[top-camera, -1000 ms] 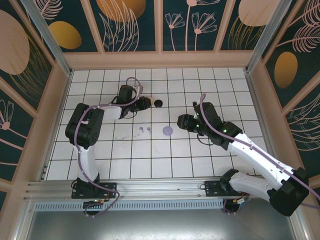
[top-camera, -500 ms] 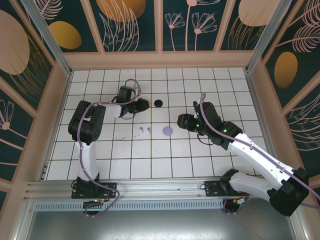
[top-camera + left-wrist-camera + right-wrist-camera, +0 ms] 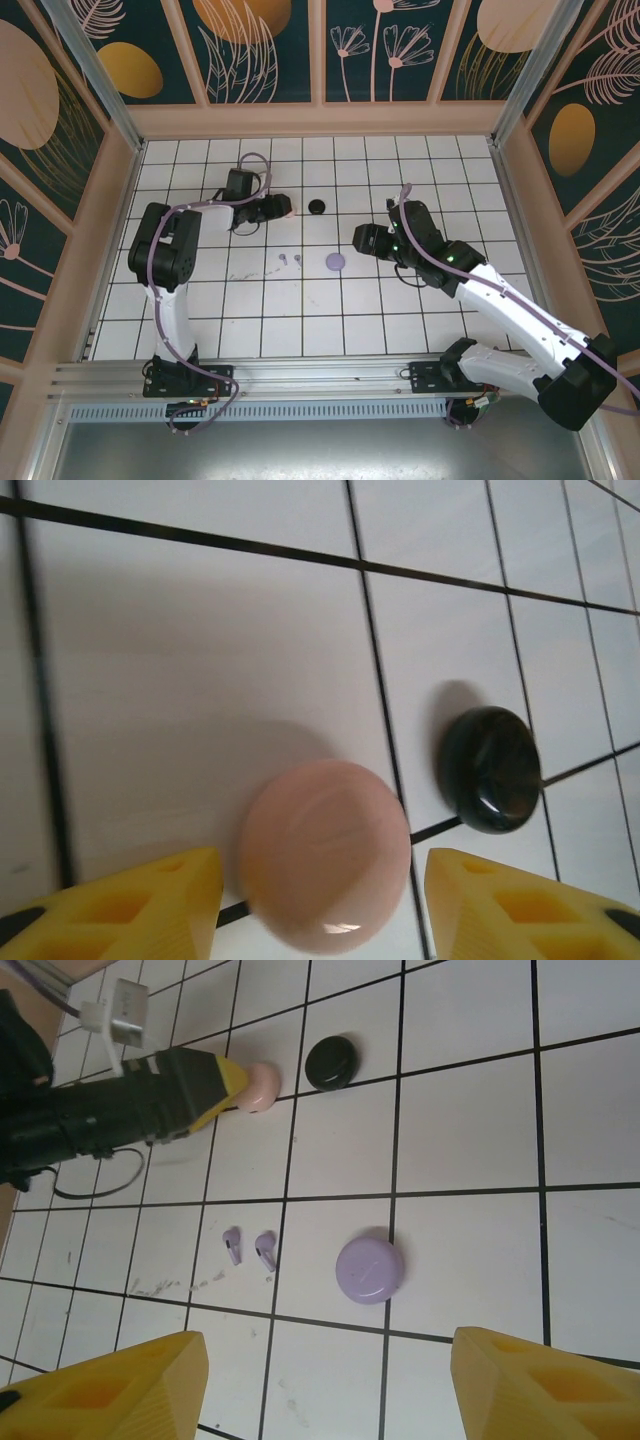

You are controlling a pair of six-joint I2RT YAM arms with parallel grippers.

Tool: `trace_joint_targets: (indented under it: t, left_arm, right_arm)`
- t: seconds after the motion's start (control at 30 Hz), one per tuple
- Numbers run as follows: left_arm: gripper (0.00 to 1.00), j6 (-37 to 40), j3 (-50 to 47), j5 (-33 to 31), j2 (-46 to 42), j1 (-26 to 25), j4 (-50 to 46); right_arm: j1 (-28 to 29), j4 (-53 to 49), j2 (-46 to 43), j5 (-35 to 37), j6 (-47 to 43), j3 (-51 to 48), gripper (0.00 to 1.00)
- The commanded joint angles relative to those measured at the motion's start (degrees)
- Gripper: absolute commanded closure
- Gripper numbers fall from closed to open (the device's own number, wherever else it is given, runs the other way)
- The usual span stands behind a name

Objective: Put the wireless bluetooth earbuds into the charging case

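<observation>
Two lilac earbuds (image 3: 290, 259) (image 3: 249, 1248) lie side by side on the white tiles, left of a closed round lilac case (image 3: 336, 262) (image 3: 369, 1270). My right gripper (image 3: 357, 240) (image 3: 325, 1392) hovers open, a little right of the lilac case and above it, with nothing between its fingers. Further back, my left gripper (image 3: 284, 206) (image 3: 325, 905) stands open around a closed pink case (image 3: 325, 855) (image 3: 260, 1087), with a narrow gap on each side. A closed black case (image 3: 317, 206) (image 3: 492, 770) (image 3: 331, 1062) lies just right of the pink one.
The tiled floor (image 3: 400, 170) is boxed in by low wooden walls (image 3: 320, 122) at the back and sides. My left arm's cable (image 3: 95, 1175) loops over the tiles left of the earbuds. Faint scuff marks (image 3: 170, 1285) lie near the earbuds.
My left gripper has opened off the pink case, and its arm has drawn slightly left. My right gripper's jaws have spread a little wider.
</observation>
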Motion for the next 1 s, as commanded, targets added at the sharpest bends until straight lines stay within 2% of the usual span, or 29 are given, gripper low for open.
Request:
trace_joint_targets:
  t: [0.0, 0.23, 0.53, 0.57, 0.67, 0.73, 0.8, 0.83, 0.97]
  left_arm:
    - [0.43, 2.65, -1.35, -2.99, -5.66, 2.19, -2.8]
    - [0.42, 3.68, -5.0, -4.58, -15.9, 2.79, -2.17]
    - [0.38, -3.61, -15.02, -0.73, -29.89, 2.79, 9.63]
    - [0.34, -4.21, -15.99, -0.6, -31.14, 2.84, 10.66]
    - [0.3, -5.12, -17.92, -0.93, -34.2, 2.79, 12.07]
    - [0.16, -5.75, -19.31, -1.56, -36.26, 2.84, 13.12]
    - [0.14, -6.45, -20.88, -2.39, -38.19, 2.79, 14.58]
    - [0.01, -6.87, -21.52, -2.93, -39.23, 2.79, 15.06]
    - [0.01, -8.54, -24.18, -6.53, -42.65, 2.79, 17.21]
  right_arm:
    - [0.0, -1.29, 1.54, 1.29, -0.86, 1.29, 0.33]
    - [0.78, 0.02, 7.41, -0.26, -1.5, -0.17, 0.31]
    - [3.24, -0.58, 19.59, -0.58, -3.15, 2.64, 0.29]
    - [3.59, -0.35, 20.92, -0.62, -3.14, 3.14, 0.29]
    - [4.12, -0.35, 24.86, -0.66, -2.46, 4.97, 0.29]
    - [4.58, 0.17, 27.23, -0.59, -1.78, 5.88, 0.29]
    - [4.77, 1.4, 29.27, -0.66, -0.98, 6.47, 0.29]
    - [4.77, 1.83, 30.07, -0.65, -0.67, 6.78, 0.29]
    - [4.98, 2.19, 33.81, -2.02, 0.4, 9.01, 0.3]
